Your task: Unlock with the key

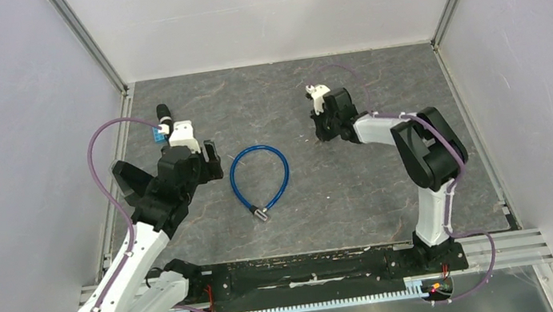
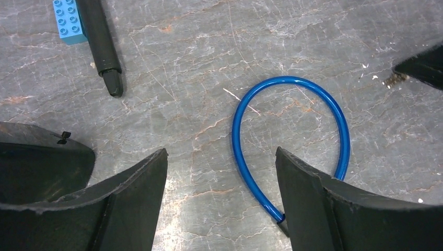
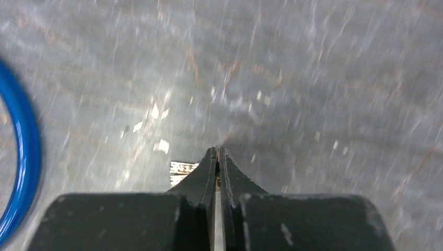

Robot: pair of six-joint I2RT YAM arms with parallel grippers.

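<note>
**Clerk:** Item one, the lock?

**Robot:** Blue cable lock, one. It lies flat in a closed loop at mid tabletop, between my two arms. Its metal lock head sits at the near end of the loop.

**Clerk:** The key?

**Robot:** Key, one, small, silver, toothed edge showing. It is on the tabletop, apart from the loop on its right, at the tip of my right gripper. The fingers there are pressed together with only a sliver between them. Whether they pinch the key, I cannot tell.

**Clerk:** Left side?

**Robot:** Left gripper, spread wide, holding nothing, just left of the loop. The cable's near part runs behind one finger.

**Clerk:** Sundries?

**Robot:** Blue toy brick, one. Black microphone, one, just beside the brick. Both lie beyond the left gripper, near the tabletop's left edge
</note>
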